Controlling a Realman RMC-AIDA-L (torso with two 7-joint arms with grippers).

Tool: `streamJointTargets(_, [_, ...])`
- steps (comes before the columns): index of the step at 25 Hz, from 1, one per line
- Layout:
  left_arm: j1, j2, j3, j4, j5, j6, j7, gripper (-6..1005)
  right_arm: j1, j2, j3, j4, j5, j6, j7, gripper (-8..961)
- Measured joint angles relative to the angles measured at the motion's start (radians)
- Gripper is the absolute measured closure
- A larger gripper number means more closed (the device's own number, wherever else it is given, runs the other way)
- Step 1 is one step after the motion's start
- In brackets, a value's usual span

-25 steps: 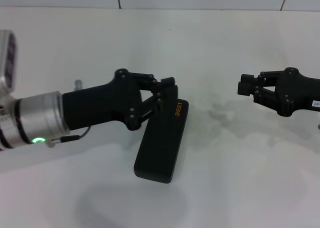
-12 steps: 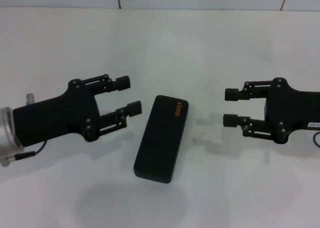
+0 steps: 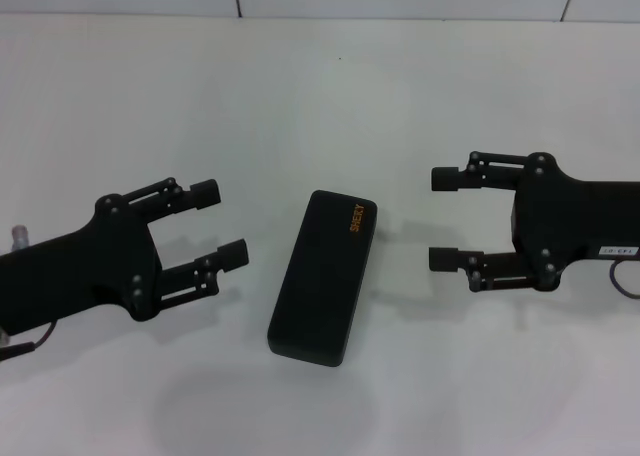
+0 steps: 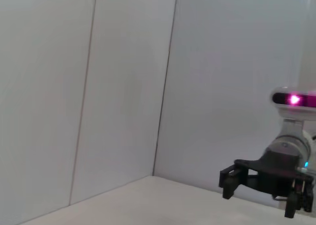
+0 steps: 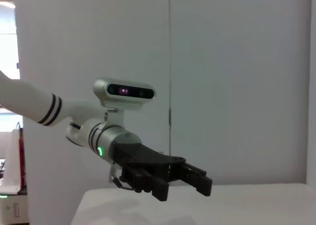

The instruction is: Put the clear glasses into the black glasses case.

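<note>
Head camera looked down on white table (image 3: 300, 86); wrist cameras faced level across it, each apparently catching opposite arm's gripper.

You are looking at a white table (image 3: 120, 106) running back to a tiled wall. The black glasses case (image 3: 323, 276) is lying closed on it, angled, lettering end farther away.

1. The case (image 3: 325, 277) lay shut on the table (image 3: 320, 86), near its middle, set at a slant, with the lettered end farther from the robot.
2. The left gripper (image 3: 214, 223) hung to the left of the case, apart from it, fingers spread and pointing toward it.
3. The right gripper (image 3: 444, 219) hung to the right of the case, apart from it, fingers spread and pointing toward it.
4. The case lay between the two grippers.
</note>
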Motion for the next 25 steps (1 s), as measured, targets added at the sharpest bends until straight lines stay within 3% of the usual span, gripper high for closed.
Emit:
streamJointTargets(3, [0.005, -0.001, 0.000, 0.000, -0.001, 0.018, 0.004, 256, -0.002, 0.001, -0.019, 0.000, 0.009, -0.008, -0.023, 194])
streamJointTargets(25, [0.008, 0.002, 0.007, -0.001, 0.017, 0.046, 0.002, 255, -0.001, 0.001, -0.089, 0.014, 0.026, 0.009, -0.021, 201])
